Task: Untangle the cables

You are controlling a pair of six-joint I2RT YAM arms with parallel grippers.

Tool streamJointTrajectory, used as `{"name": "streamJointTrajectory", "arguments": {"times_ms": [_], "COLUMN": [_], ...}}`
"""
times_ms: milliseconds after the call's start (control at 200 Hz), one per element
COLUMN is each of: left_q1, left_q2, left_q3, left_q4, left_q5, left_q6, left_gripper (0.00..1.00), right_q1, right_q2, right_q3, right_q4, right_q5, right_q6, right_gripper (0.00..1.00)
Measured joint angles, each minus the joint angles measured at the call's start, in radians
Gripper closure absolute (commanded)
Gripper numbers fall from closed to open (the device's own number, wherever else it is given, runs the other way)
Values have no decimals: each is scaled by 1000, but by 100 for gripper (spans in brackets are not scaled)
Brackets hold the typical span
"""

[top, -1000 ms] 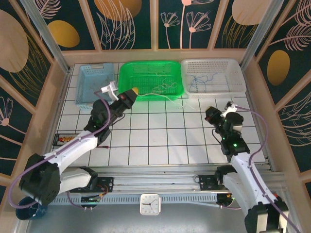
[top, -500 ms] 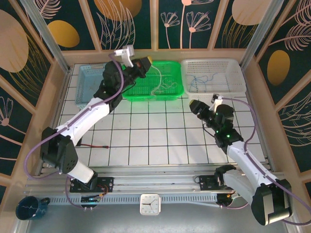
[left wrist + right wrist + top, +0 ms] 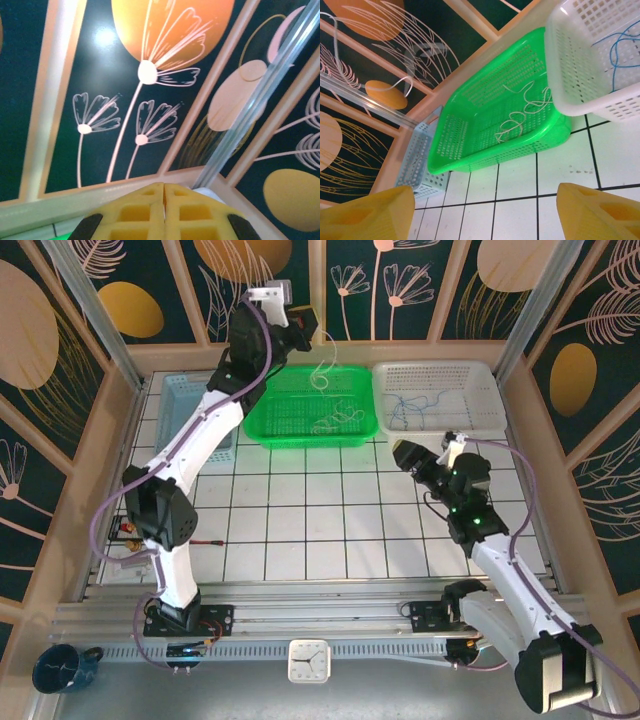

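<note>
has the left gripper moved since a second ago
Yes. The left gripper has gone from the near left corner of the green basket to beyond its far rim, with a whitish cable hanging from it.

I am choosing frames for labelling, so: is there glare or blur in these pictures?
Left wrist view: a glare spot on the dark wall panel; the shut left tool looks soft. Right wrist view: the open right tool has blurred fingers, while the green basket is sharp. Top view: even light, but the pale cable hanging from the left tool is faint.
</note>
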State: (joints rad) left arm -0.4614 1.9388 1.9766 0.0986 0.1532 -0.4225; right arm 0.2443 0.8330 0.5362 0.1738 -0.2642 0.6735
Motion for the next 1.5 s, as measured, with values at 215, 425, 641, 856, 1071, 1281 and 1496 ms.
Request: {"name": "streamJointTrajectory", "arguments": {"times_ms": [215, 425, 641, 856, 1071, 1281, 1496], "left_q1": [4, 4, 5, 24, 39, 39, 39], "left_q2": [127, 183, 164, 95, -56, -403, -748], "left_q3": [213, 298, 183, -141, -382, -690, -1091], "left_q4": [-114, -196, -188, -109, -59, 69, 192], "left_q5": [-31, -44, -76, -89, -97, -135, -313], "left_q6": [63, 107, 145, 149, 149, 148, 148], "left_gripper": [100, 100, 74, 1, 1, 1, 1], "right_q1": [-37, -44, -48, -52, -57, -59, -60], "right_q2": [-75, -121, -128, -128, -126, -124, -123], "right_q3": [8, 16, 21, 21, 55, 82, 4], "right_q4": [-73, -130, -156, -174, -192, -224, -145], "right_q5": [-10, -19, -19, -23, -16, 120, 426], "right_q6": [-24, -45, -59, -74, -114, -178, -228], "right_gripper": [24, 24, 23, 20, 2, 1, 1]}}
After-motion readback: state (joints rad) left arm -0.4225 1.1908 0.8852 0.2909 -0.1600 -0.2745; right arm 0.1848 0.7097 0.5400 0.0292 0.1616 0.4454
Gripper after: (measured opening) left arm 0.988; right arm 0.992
